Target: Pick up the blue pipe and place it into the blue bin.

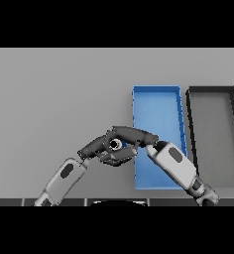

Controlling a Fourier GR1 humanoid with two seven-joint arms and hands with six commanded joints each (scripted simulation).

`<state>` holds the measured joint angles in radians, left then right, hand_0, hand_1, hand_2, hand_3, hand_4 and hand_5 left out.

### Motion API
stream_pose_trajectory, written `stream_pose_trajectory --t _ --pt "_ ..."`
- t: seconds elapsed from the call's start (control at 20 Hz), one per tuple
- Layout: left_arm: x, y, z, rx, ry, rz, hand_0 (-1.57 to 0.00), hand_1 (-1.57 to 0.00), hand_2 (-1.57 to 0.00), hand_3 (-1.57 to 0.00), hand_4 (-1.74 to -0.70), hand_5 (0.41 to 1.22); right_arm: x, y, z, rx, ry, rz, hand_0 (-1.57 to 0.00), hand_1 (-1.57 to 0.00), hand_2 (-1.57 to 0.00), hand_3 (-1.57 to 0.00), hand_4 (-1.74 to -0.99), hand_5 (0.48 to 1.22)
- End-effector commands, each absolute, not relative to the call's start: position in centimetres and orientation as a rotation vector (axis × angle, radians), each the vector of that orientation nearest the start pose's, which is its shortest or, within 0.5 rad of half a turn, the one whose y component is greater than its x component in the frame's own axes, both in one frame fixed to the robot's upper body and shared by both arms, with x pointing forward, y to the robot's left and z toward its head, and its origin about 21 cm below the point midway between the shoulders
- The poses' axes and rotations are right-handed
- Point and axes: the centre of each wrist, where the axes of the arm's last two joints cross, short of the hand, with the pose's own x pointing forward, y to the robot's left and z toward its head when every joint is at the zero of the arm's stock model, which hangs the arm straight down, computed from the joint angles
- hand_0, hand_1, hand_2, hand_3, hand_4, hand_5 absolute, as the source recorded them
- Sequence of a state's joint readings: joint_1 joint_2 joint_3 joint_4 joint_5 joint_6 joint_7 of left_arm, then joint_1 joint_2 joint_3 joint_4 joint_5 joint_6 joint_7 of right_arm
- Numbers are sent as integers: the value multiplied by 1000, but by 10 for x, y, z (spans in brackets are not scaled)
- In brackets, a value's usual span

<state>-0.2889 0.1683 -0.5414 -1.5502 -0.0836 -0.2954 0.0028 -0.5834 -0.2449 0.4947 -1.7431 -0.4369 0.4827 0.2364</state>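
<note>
The blue pipe (pixel 116 144) sits between my two hands, just left of the blue bin (pixel 156 106), with its pale ring-shaped end facing me. My left hand (pixel 95 146) comes in from the lower left and its fingers curl under and round the pipe. My right hand (pixel 134 134) comes in from the lower right, across the blue bin. Its fingers stretch out to the left over the top of the pipe and touch it. The hands hide most of the pipe.
A dark grey bin (pixel 213 134) stands right of the blue bin, side by side with it. My right forearm (pixel 176 166) lies over the near part of the blue bin. Open grey table (pixel 54 99) spreads to the left and back.
</note>
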Motion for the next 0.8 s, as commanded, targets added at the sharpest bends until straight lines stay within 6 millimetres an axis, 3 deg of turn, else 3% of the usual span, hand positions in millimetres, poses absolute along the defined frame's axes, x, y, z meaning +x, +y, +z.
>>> stream_pose_trajectory --t 0.0,0.25,0.3,0.5,0.6,0.75 --pt "265 113 43 -443 -1594 -1005 -32 -30 -27 -29 -889 587 286 -101 165 869 -1632 1167 -1570 -1570 -1570 -1570 -1490 1220" --pt "266 117 38 -415 -1553 -990 -10 -9 -8 -9 -901 548 284 -108 176 952 -1611 1069 -1571 -1571 -1571 -1571 -1491 1221" --pt "264 117 39 -419 -1549 -989 -8 -7 -6 -7 -906 541 283 -111 180 963 -1603 1065 -1571 -1571 -1571 -1571 -1541 1221" --pt "265 111 38 -423 -1533 -989 -3 -2 -2 -2 -915 507 289 -116 220 1008 -1537 982 -1571 -1571 -1571 -1571 -1659 1221" --pt "267 115 41 -429 -1539 -994 -1 -1 -1 -1 -920 503 295 -122 248 1031 -1550 914 -1571 -1571 -1571 -1571 -1689 1171" --pt "261 111 42 -432 -1519 -1000 0 0 0 0 -915 503 309 -132 294 1081 -1689 834 -1571 -1571 -1571 -1571 -1714 1134"
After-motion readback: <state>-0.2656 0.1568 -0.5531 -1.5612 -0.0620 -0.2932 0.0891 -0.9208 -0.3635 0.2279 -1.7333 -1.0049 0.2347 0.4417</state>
